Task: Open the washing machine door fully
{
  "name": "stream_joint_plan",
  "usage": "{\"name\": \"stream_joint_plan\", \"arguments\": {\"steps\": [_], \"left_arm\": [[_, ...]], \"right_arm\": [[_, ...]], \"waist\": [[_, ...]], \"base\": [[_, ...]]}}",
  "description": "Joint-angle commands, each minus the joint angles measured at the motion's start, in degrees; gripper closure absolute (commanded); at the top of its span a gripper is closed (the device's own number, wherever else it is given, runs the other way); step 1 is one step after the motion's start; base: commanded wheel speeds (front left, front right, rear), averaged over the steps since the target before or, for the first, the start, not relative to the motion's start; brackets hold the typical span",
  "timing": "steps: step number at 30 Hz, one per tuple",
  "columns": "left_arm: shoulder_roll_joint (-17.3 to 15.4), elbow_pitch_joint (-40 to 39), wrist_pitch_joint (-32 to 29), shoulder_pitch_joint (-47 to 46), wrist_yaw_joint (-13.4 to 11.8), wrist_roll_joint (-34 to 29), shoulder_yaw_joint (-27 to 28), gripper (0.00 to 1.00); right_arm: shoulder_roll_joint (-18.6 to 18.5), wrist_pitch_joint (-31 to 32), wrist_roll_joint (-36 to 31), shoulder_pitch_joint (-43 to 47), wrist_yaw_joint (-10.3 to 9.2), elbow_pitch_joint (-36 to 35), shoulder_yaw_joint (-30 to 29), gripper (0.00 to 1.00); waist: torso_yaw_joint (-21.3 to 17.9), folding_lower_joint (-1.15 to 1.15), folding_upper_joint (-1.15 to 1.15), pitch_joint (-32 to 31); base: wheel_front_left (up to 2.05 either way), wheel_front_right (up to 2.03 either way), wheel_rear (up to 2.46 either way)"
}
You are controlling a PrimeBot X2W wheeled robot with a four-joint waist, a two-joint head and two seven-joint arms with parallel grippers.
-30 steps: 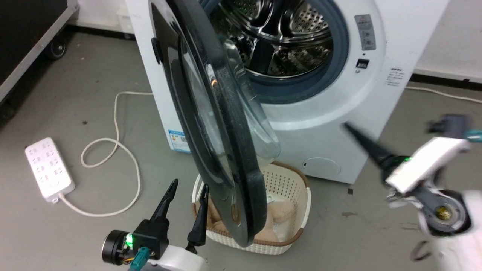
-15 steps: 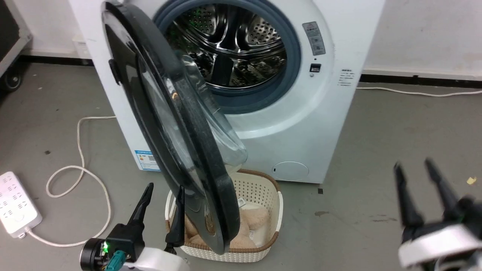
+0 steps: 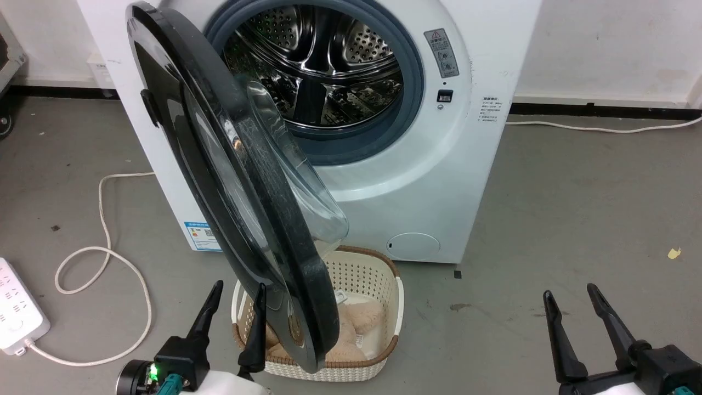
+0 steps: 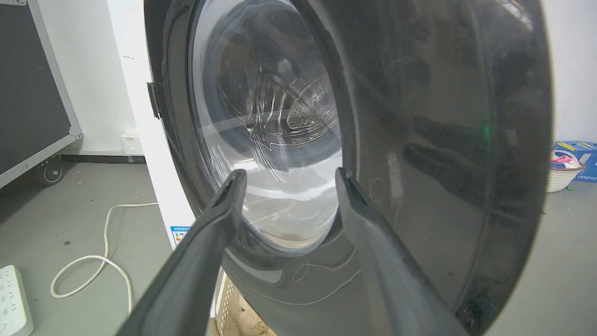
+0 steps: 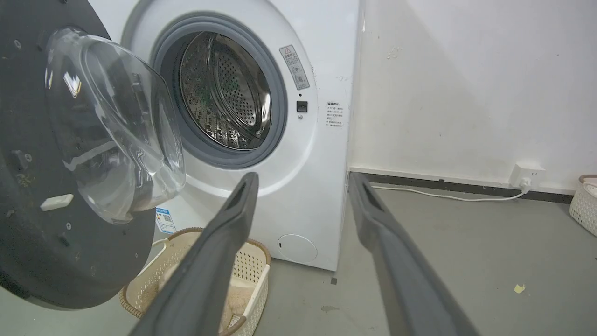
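Note:
The washing machine door (image 3: 230,164), round and glossy black with a bulging clear glass bowl, stands swung out from the white machine (image 3: 417,181), hinged at its left side. Its outer face fills the left wrist view (image 4: 419,140); its inner side with the glass bowl shows at the left of the right wrist view (image 5: 60,196). My left gripper (image 3: 238,293) is open at the lower left, just in front of the door's lower outer face, holding nothing. My right gripper (image 3: 570,299) is open at the lower right over bare floor, well away from the door.
A cream basket (image 3: 378,280) with beige cloth sits on the floor under the door. A white power strip (image 3: 16,318) and looped cable (image 3: 104,241) lie at the left. The steel drum (image 3: 318,66) is exposed. A wall runs behind; grey floor spreads to the right.
The head camera has shifted, so the machine sits further left and lower in view. My right gripper has swung down from a raised, blurred pose to rest at the lower right.

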State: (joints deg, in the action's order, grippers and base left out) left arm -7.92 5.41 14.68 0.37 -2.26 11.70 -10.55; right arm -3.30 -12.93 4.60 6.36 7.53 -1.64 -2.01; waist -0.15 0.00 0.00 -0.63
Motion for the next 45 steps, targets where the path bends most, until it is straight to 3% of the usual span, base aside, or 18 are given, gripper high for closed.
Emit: {"name": "stream_joint_plan", "arguments": {"steps": [1,2,9,14,17,21,26,30,37,45], "left_arm": [[0.1,0.1,0.3,0.7,0.2,-0.2,0.0,0.83],[0.2,0.2,0.3,0.7,0.3,-0.2,0.0,1.0],[1.8,-6.0,0.3,-0.6,-1.7,1.1,4.7,1.0],[3.1,-16.7,0.3,-3.6,-3.9,2.7,9.0,1.0],[3.3,-23.4,0.3,-6.6,-3.9,3.1,9.8,1.0],[3.5,-30.8,-0.4,-10.3,-3.3,3.0,7.5,1.0],[3.9,-35.0,-5.2,-13.0,-2.2,0.8,-0.5,1.0],[4.4,-32.9,-8.5,-11.6,-2.1,0.7,-8.5,1.0],[4.6,-22.6,-16.1,-6.4,-1.3,0.5,-19.6,1.0],[4.7,-12.2,-17.3,-4.7,-4.5,1.5,-19.5,1.0]], "right_arm": [[0.3,-0.4,0.2,0.1,-0.04,-0.3,0.0,0.0],[0.4,-0.4,0.3,0.0,-0.04,-0.2,-0.1,0.0],[0.4,-0.7,2.4,-0.6,-0.04,-0.1,0.0,0.0],[0.4,-0.7,2.8,-0.9,-0.04,-0.2,0.9,0.0],[0.4,-0.6,3.0,-0.9,-0.04,-0.1,1.2,0.0],[0.4,-0.5,3.2,-0.9,-0.04,0.1,1.6,0.0],[0.4,-0.4,3.2,-1.1,-0.04,0.4,2.3,0.0],[0.4,-0.5,4.1,-1.4,-0.04,0.8,2.8,0.0],[0.4,-0.9,4.9,-1.8,-0.04,1.7,3.4,0.0],[0.4,-1.2,5.4,-2.4,-0.04,2.0,3.4,0.0]], "waist": [[0.1,0.0,0.0,0.0],[0.1,0.0,0.0,0.0],[0.8,0.0,0.0,0.1],[1.1,0.0,0.0,0.1],[1.3,0.0,0.0,0.1],[1.4,0.0,0.0,0.2],[1.4,0.0,0.0,0.3],[1.0,0.0,0.0,1.0],[0.6,0.0,0.0,2.2],[0.9,0.0,0.0,3.4]], "base": [[0.0,0.0,0.0],[0.0,0.0,0.0],[0.0,0.0,0.0],[0.0,0.0,0.0],[0.0,0.0,0.0],[0.0,0.0,0.0],[0.0,0.0,0.0],[0.0,0.0,0.0],[0.0,0.0,0.0],[0.0,0.0,0.0]]}}
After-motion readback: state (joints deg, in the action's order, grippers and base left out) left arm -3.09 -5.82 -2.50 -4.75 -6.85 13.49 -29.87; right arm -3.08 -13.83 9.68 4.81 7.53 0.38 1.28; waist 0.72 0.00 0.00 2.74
